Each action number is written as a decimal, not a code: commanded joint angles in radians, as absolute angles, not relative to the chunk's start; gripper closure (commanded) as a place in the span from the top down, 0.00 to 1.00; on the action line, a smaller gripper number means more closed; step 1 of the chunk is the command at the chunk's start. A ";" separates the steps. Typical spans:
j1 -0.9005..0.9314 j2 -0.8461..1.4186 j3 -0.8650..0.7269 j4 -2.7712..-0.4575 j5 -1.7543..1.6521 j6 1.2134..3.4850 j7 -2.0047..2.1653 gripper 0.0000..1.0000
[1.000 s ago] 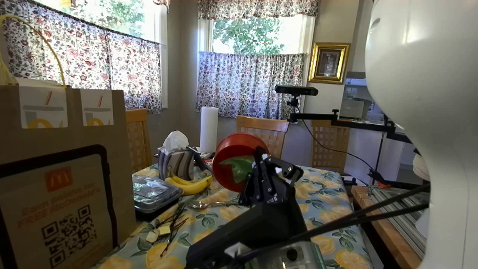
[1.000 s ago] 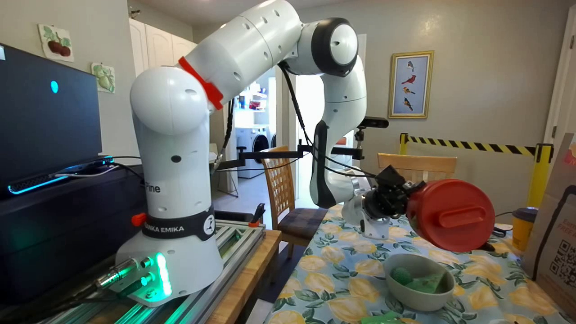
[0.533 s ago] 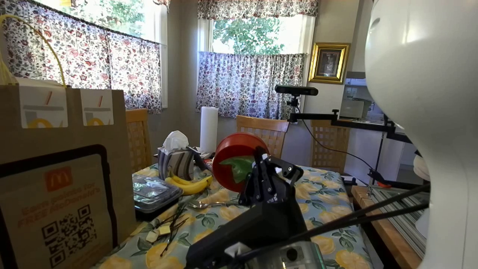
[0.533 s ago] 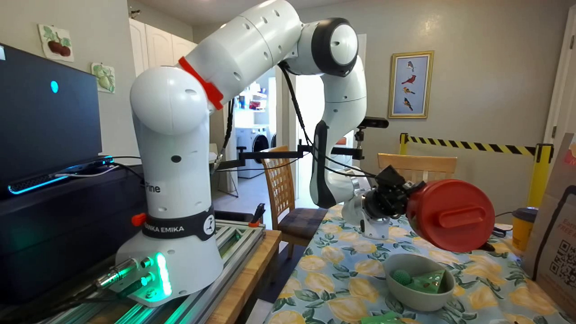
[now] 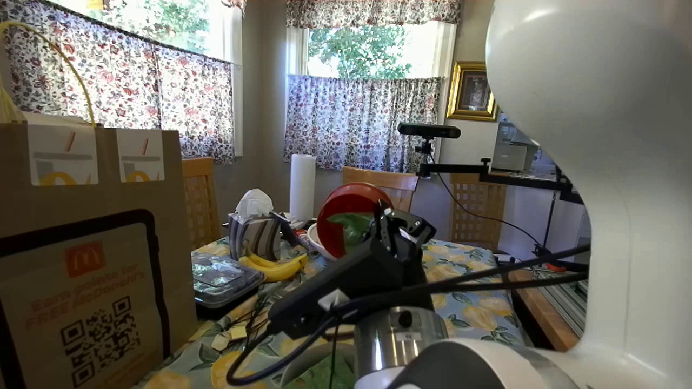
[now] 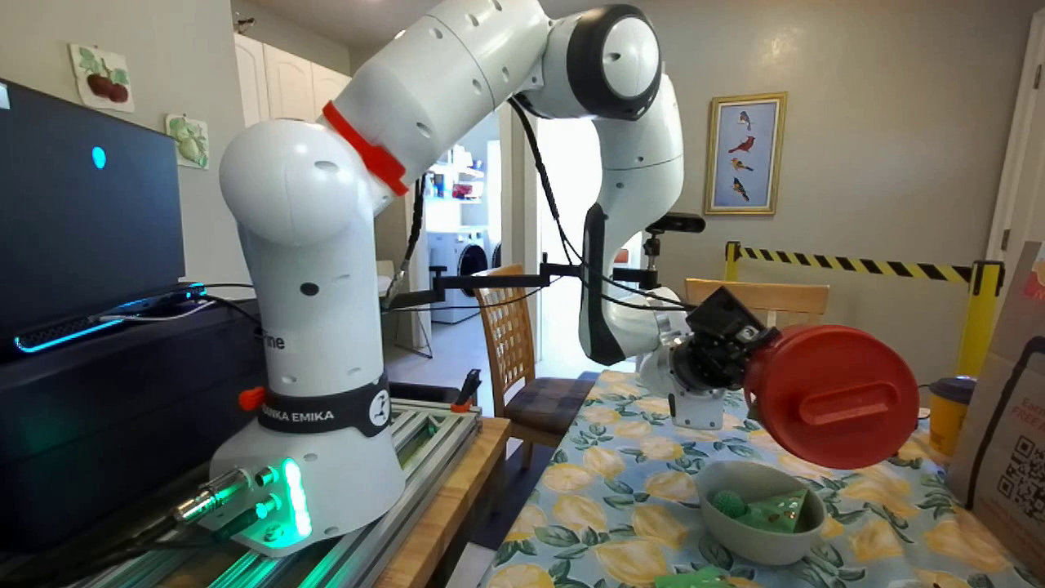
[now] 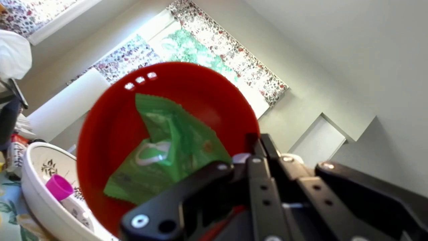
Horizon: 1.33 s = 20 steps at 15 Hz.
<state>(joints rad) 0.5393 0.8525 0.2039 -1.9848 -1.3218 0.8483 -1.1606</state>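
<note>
My gripper (image 7: 261, 142) is shut on the wall of a round red bowl (image 7: 200, 87), its fingertips pinching the rim. The bowl hangs tilted on its side above the table, its underside with a raised bar facing the camera in an exterior view (image 6: 849, 367). Its mouth faces my wrist camera. Inside lies a crumpled green packet (image 7: 180, 140). A white patterned bowl (image 7: 38, 197) with a magenta cup (image 7: 59, 187) stands beyond it. On the table below sits a grey bowl (image 6: 759, 547) holding a green spiky ball (image 6: 729, 502) and another green packet (image 6: 775, 514).
Bananas (image 5: 275, 268), a clear plastic box (image 5: 224, 278), a tissue box (image 5: 254, 235) and a paper towel roll (image 5: 301, 186) stand along the table. A tall paper bag (image 5: 97, 227) and a yellow cup (image 6: 949, 416) are at its edge. Another green packet (image 6: 694, 578) lies near the grey bowl.
The arm has shifted over the last half second, carrying the red bowl to the right in both exterior views. The white bowl now shows behind it. The grip stays the same.
</note>
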 commanded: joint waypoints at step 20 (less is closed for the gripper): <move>0.039 0.258 0.280 -2.478 -0.908 1.821 -0.783 0.01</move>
